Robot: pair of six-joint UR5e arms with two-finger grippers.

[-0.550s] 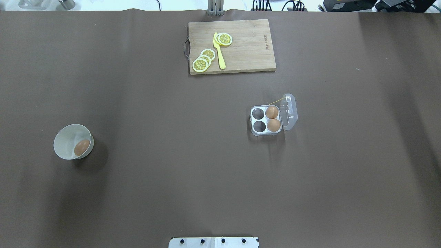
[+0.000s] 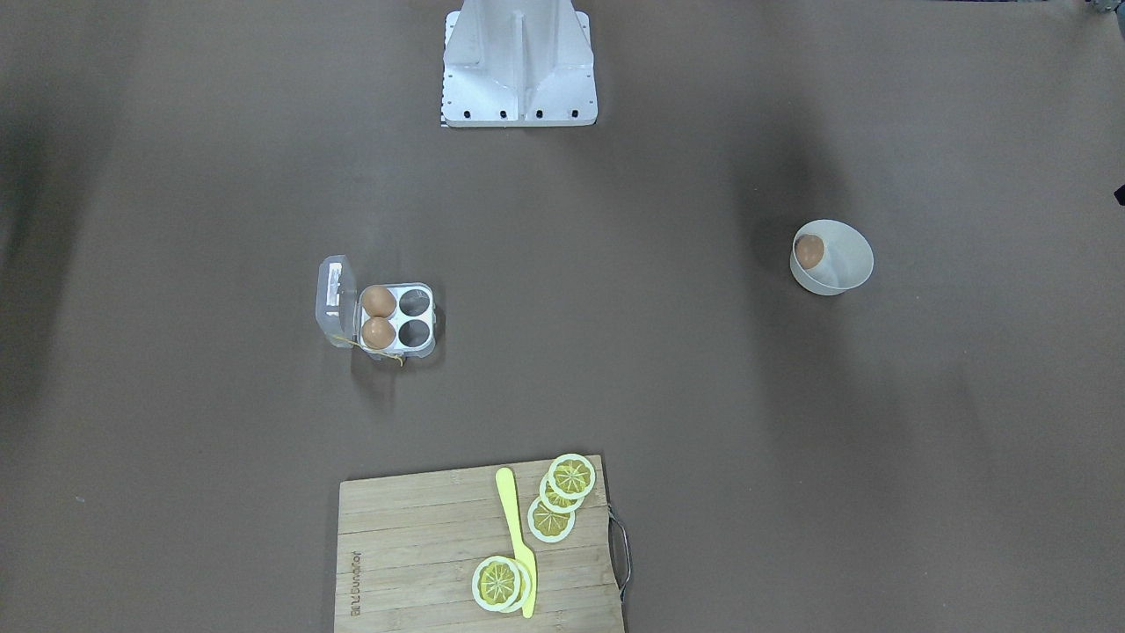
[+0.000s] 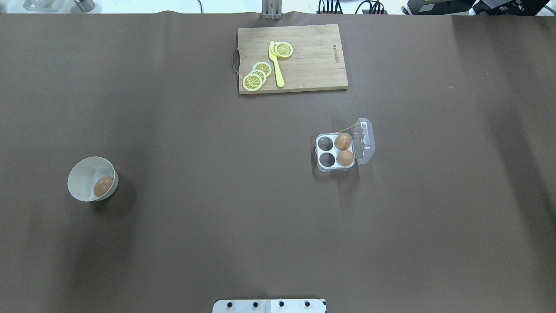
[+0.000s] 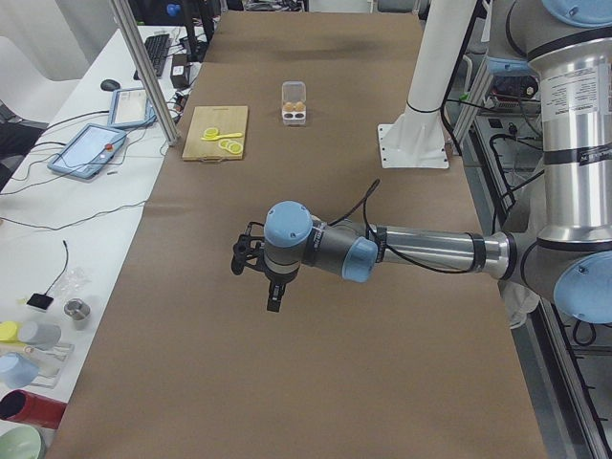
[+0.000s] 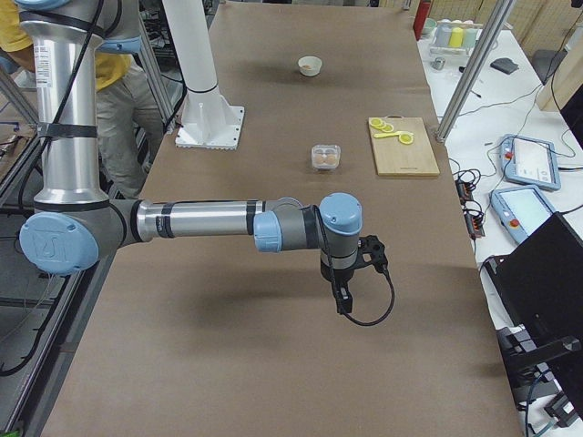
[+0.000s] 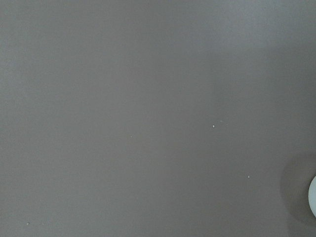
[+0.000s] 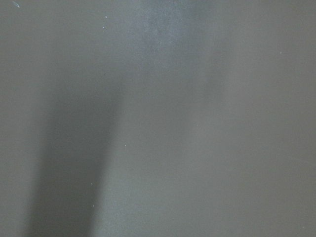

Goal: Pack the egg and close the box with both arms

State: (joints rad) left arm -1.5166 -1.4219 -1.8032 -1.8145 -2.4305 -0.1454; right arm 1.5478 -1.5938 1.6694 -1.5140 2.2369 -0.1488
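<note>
A light-brown egg lies in a round white bowl at the table's left; it also shows in the front-facing view. The clear box stands right of centre, its lid folded open to the right. Two brown eggs fill its right cells; the left two cells are empty. My left gripper and right gripper hang high over the table ends and show only in the side views. I cannot tell if they are open or shut.
A wooden cutting board with lemon slices and a yellow knife lies at the far edge. The white stand is at the robot's side. The bowl's rim just shows in the left wrist view.
</note>
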